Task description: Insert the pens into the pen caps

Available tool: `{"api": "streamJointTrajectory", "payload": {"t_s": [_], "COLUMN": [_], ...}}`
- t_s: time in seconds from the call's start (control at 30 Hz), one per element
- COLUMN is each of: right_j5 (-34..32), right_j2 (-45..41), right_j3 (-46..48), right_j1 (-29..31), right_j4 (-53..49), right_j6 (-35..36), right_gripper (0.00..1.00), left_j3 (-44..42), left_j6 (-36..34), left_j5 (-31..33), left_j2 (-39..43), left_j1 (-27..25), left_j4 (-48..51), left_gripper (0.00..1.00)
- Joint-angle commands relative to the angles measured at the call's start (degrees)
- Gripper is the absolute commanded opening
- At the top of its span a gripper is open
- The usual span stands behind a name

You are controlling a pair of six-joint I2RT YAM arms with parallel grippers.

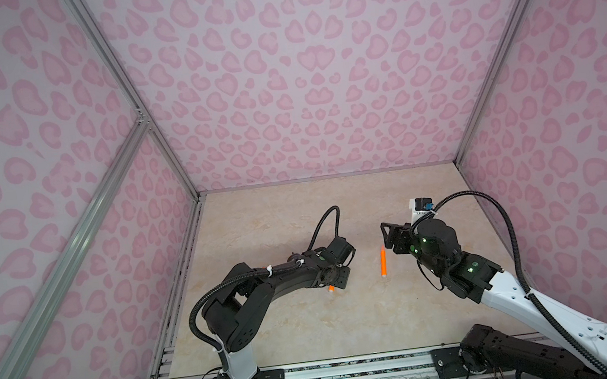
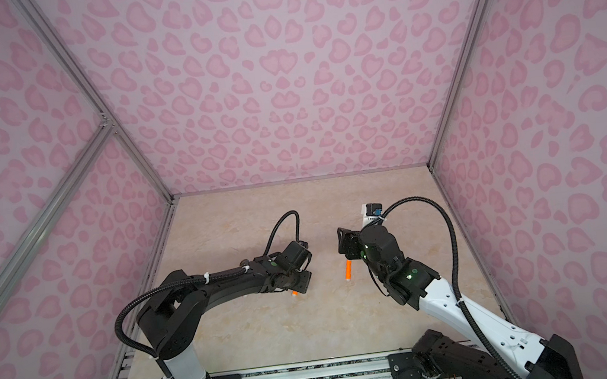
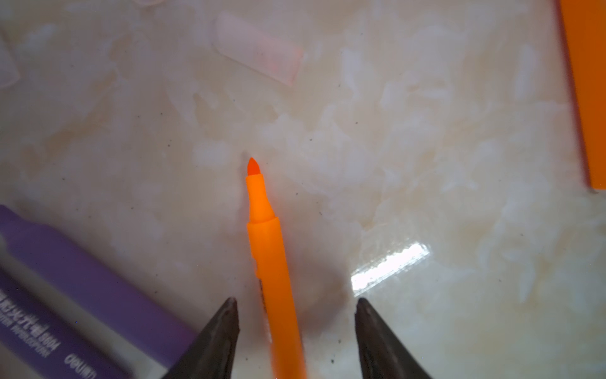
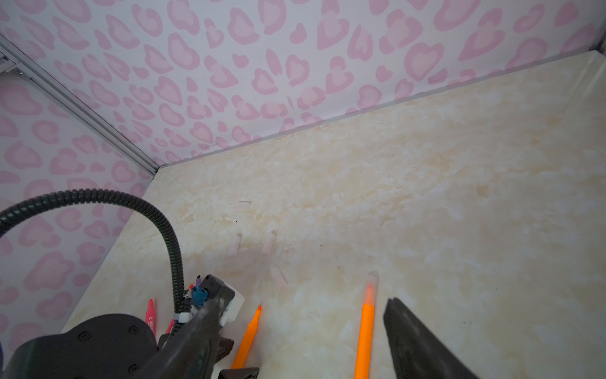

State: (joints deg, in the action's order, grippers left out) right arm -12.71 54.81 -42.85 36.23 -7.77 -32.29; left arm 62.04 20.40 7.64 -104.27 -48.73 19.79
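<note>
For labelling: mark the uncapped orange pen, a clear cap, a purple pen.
uncapped orange pen (image 3: 266, 252), left wrist view, barrel.
clear cap (image 3: 259, 47), left wrist view, tube middle.
purple pen (image 3: 85, 275), left wrist view, barrel.

Pink leopard-print walls (image 1: 301, 81) enclose the beige marbled tabletop (image 1: 278, 216) on three sides. Aluminium rails (image 1: 117, 69) run up the corners above that tabletop.

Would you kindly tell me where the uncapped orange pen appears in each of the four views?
Top view: uncapped orange pen, only its rear end poking out beneath the left arm's wrist.
Top view: same stub beneath that wrist.
Left wrist: between the open left end effector's fingers.
Right wrist: lying next to the left arm.
Shared landmark: the capped orange pen, lying apart to its right in both top views.
</note>
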Motion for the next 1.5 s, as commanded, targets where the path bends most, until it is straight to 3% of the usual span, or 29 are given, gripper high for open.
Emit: {"api": "streamJointTrajectory", "payload": {"t_s": [0.0, 0.5, 0.53, 0.87, 1.0, 1.1, 1.27, 1.47], "right_j5": [-1.6, -2.8, -2.9, -3.1, -2.3, -2.1, -11.4, -4.7], "right_j2": [-0.9, -5.0, -5.2, -5.8, -6.6, -7.1, -1.5, 7.9], "right_j3": [0.7, 1.6, 1.5, 2.4, 5.9, 12.4, 13.0, 12.4], "right_j1": [0.0, 0.0, 0.0, 0.1, 0.6, 3.6, 14.8, 17.2], "right_j4": [-0.6, -2.2, -2.4, -1.6, 3.7, 14.9, 21.6, 30.0], "right_j6": [0.7, 0.6, 0.7, -0.9, -6.9, -12.9, -15.3, -19.8], "right_gripper": [0.80, 0.80, 0.80, 0.80, 0.82, 0.82, 0.80, 0.75], "left_j3": [0.8, 1.9, 2.0, 1.7, -1.9, -6.0, -11.9, -17.7], "left_j6": [0.1, 0.4, 0.4, 0.5, 0.4, 0.3, 0.2, 0.0], "left_j5": [-1.2, -1.7, -1.7, -4.1, -7.3, -8.4, -8.3, -8.5], "left_j2": [-0.9, -3.0, -3.3, -3.5, 1.2, 7.2, 16.0, 25.3], "left_j1": [0.4, 1.1, 1.0, 1.5, 1.9, 1.9, 1.9, 1.9], "left_j4": [1.2, 3.1, 3.2, 2.5, -1.9, -6.7, -12.2, -17.8], "left_gripper": [0.58, 0.37, 0.32, 0.11, 0.06, 0.04, 0.04, 0.04]}}
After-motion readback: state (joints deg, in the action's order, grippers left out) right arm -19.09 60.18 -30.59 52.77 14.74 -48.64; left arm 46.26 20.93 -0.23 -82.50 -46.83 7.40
